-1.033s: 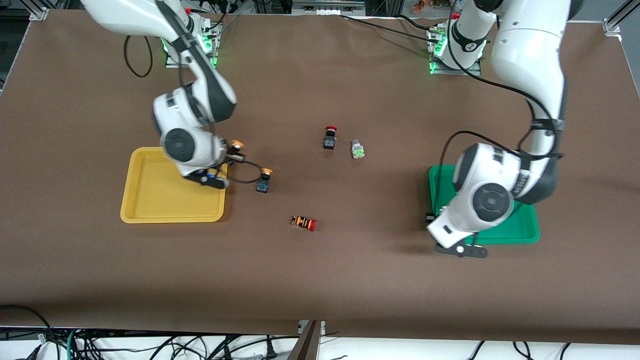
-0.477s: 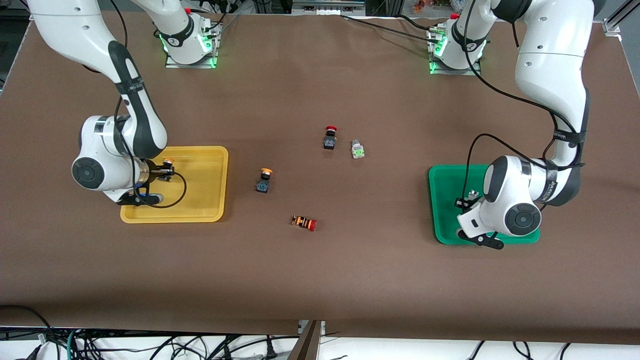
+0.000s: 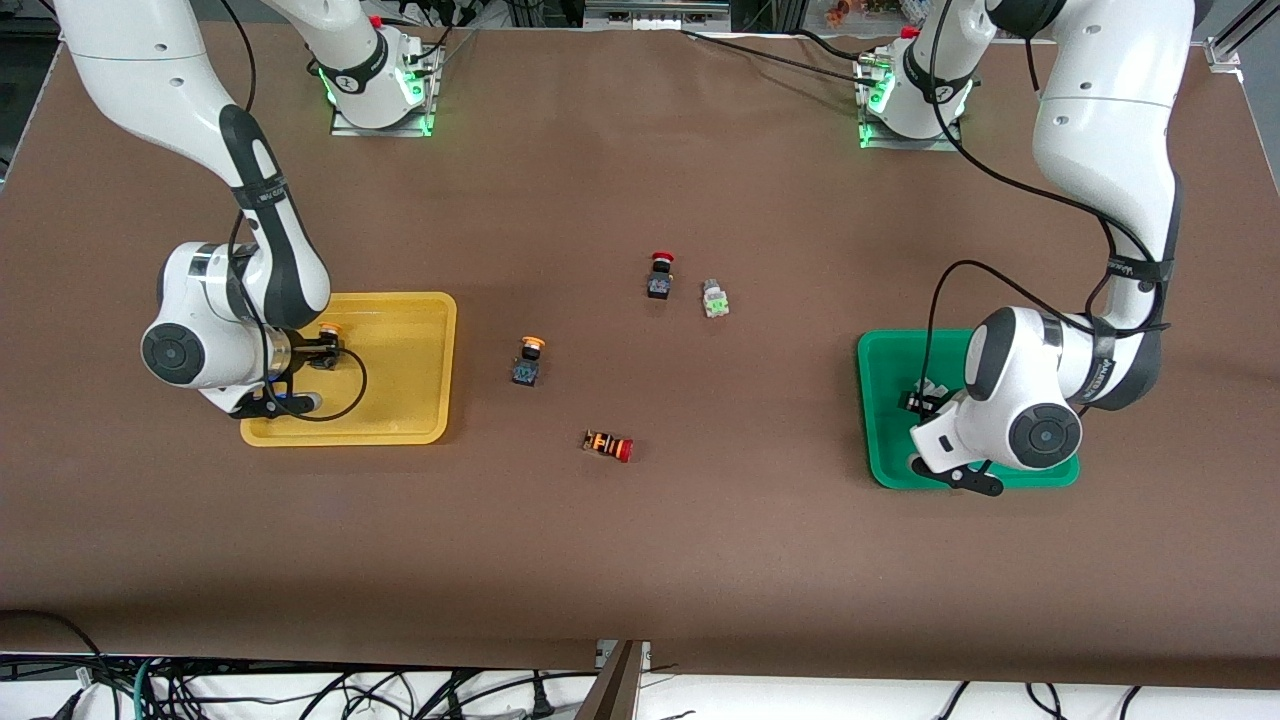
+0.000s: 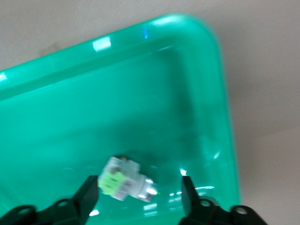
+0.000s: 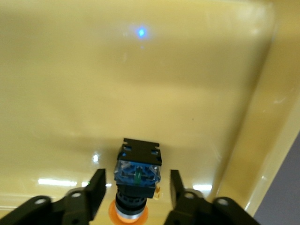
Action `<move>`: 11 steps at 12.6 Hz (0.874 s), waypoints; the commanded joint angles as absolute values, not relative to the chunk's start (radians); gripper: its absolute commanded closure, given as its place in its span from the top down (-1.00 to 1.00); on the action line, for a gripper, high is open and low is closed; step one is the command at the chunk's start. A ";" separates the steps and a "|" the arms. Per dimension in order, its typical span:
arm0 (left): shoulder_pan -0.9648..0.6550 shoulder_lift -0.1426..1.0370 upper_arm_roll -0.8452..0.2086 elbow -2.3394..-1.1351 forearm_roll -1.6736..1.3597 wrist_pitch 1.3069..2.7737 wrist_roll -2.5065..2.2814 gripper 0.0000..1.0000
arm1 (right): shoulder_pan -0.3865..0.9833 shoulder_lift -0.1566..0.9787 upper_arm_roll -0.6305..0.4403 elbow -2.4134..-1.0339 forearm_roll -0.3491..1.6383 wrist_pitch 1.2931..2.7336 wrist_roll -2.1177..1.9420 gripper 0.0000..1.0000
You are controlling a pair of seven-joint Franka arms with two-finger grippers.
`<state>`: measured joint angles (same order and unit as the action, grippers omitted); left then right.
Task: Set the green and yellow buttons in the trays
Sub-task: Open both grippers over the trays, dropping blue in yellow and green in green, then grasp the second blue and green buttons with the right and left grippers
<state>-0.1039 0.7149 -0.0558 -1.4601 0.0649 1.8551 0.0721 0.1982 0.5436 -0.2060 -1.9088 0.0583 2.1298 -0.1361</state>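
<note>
Two buttons are released: a green button (image 4: 124,179) is seen lying in the green tray (image 3: 885,360) between the spread left gripper (image 4: 139,191), a yellow button (image 5: 137,180) in the yellow tray (image 3: 400,400) between the spread right gripper (image 5: 137,183).

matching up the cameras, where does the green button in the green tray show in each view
Front view: green button in the green tray, beside the left tool.
Left wrist view: green button between the open fingers, on the tray.
Right wrist view: not in it.
Shared landmark: the green tray.
</note>
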 commanded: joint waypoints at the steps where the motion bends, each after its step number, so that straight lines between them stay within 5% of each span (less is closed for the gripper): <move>1: -0.110 0.650 -0.180 -1.466 0.066 1.792 -0.119 1.00 | 0.198 0.515 -0.160 -1.867 0.074 2.070 -0.149 1.00; 6: -0.124 0.686 -0.359 -1.518 -0.021 1.831 -0.503 1.00 | 0.212 0.532 0.039 -1.802 0.071 2.084 0.255 1.00; 11: -0.162 0.658 -0.454 -1.799 -0.044 2.171 -0.604 1.00 | 0.280 0.584 0.147 -1.802 0.060 2.259 0.587 1.00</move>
